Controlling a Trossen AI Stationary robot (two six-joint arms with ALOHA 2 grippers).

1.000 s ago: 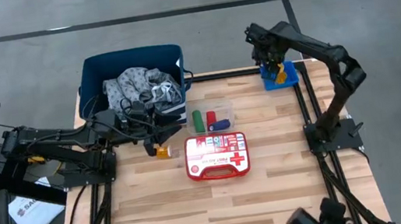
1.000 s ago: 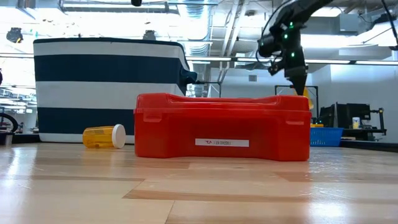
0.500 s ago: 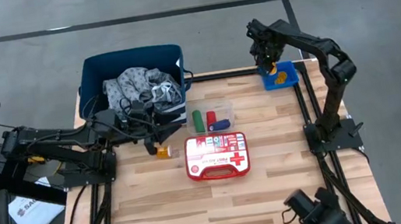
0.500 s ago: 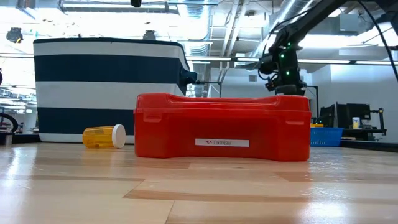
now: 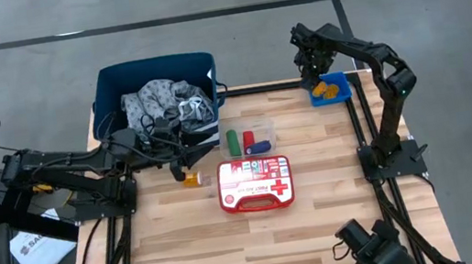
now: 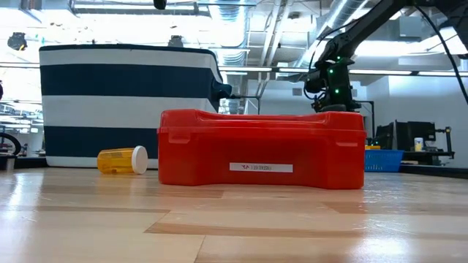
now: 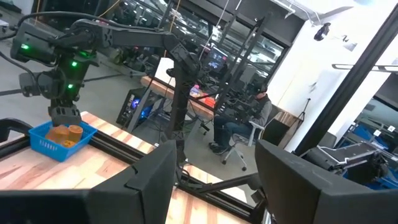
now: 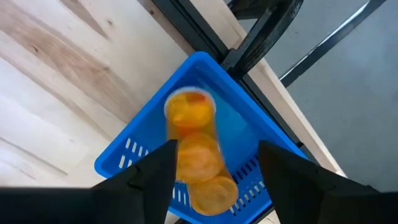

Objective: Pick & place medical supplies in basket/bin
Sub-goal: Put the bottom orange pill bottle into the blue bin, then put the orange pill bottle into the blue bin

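My right gripper (image 8: pixel 214 180) is open and hovers over the small blue bin (image 8: pixel 127 152) at the table's far right corner (image 5: pixel 343 94), touching nothing. Orange pill bottles (image 8: pixel 198 152) lie in the bin. My left gripper (image 5: pixel 183 168) is open, high over the table beside the navy basket (image 5: pixel 109 85). An orange pill bottle (image 5: pixel 192 181) lies on its side just in front of the basket. The grey-white cloth (image 5: pixel 163 103) lies in the basket. Green, red and blue cylinders (image 5: pixel 247 140) are in a clear tray.
The red-and-white first-aid case (image 5: pixel 255 183) lies mid-table, right of the loose bottle and in front of the clear tray. Bare wood spreads over the near half of the table (image 5: pixel 262 249). A seated person (image 7: pixel 245 115) shows in the room beyond.
My right gripper has moved down and a little sideways, still over the blue bin. The bin, earlier covered by the gripper, now shows with orange bottles lying in it. The left arm has kept still.
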